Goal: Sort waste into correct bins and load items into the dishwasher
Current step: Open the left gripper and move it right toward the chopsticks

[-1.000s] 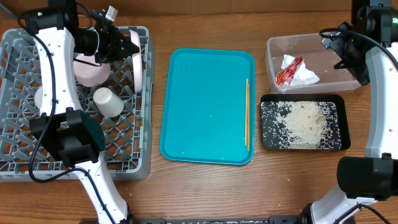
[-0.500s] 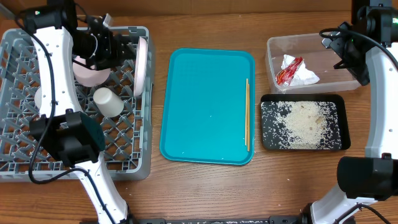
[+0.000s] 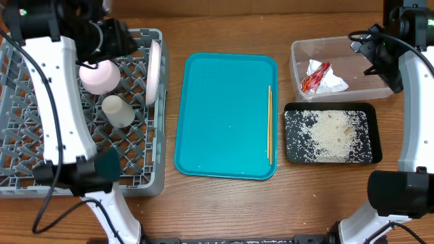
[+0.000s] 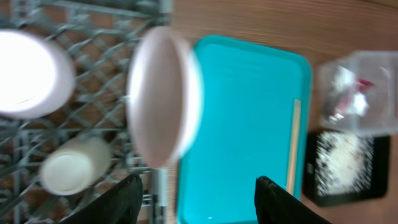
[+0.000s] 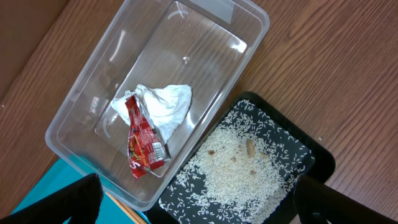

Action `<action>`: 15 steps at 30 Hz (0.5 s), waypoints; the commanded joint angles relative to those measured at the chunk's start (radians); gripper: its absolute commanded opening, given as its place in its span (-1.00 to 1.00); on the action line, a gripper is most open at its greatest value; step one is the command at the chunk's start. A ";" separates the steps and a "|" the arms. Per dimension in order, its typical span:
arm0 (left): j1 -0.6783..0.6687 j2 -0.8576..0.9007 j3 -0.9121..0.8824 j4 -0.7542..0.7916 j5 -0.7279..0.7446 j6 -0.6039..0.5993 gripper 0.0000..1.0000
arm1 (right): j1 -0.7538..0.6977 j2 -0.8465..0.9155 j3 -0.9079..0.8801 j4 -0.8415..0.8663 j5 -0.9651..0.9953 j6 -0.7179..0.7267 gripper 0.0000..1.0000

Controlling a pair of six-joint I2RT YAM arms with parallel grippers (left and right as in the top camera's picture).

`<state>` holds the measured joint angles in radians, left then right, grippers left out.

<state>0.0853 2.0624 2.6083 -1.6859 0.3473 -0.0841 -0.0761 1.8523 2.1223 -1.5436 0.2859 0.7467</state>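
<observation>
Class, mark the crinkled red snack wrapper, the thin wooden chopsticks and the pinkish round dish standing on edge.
Crinkled red snack wrapper [image 5: 144, 140]: right wrist view, middle of the foil.
Thin wooden chopsticks [image 3: 269, 125]: overhead view, mid-length.
Pinkish round dish [image 4: 158, 96]: left wrist view, centre of its face.

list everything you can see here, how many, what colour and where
rack: 1, grey, left side of the table
plate: 1, pinkish white, on edge at the rack's right wall
bowl: 1, pink, in the rack beside the plate
cup: 1, white, on its side in the rack
teal tray: 1, middle of the table
chopsticks: count unclear, wood, along the teal tray's right edge
tub: 1, clear, far right
wrapper: 1, red, in the tub
tissue: 1, white, in the tub under the wrapper
black tray: 1, in front of the tub
rice: loose heap, pale, in the black tray
table: 1, brown wood
left gripper: open, empty, above the rack
right gripper: open, empty, above the tub
</observation>
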 commanded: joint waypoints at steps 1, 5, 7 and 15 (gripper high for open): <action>-0.096 -0.055 0.023 -0.003 0.047 -0.022 0.22 | 0.004 -0.006 0.002 0.005 0.012 -0.004 1.00; -0.243 -0.053 0.014 -0.003 0.044 -0.042 0.24 | 0.004 -0.006 0.002 0.005 0.012 -0.004 1.00; -0.317 -0.044 0.008 -0.003 0.030 -0.052 0.23 | 0.003 -0.006 0.002 0.005 0.012 -0.003 1.00; -0.599 0.046 -0.003 -0.003 -0.238 -0.224 0.19 | 0.003 -0.006 0.002 0.005 0.012 -0.003 1.00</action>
<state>-0.4412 2.0472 2.6110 -1.6871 0.2493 -0.2096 -0.0761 1.8523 2.1223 -1.5436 0.2855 0.7471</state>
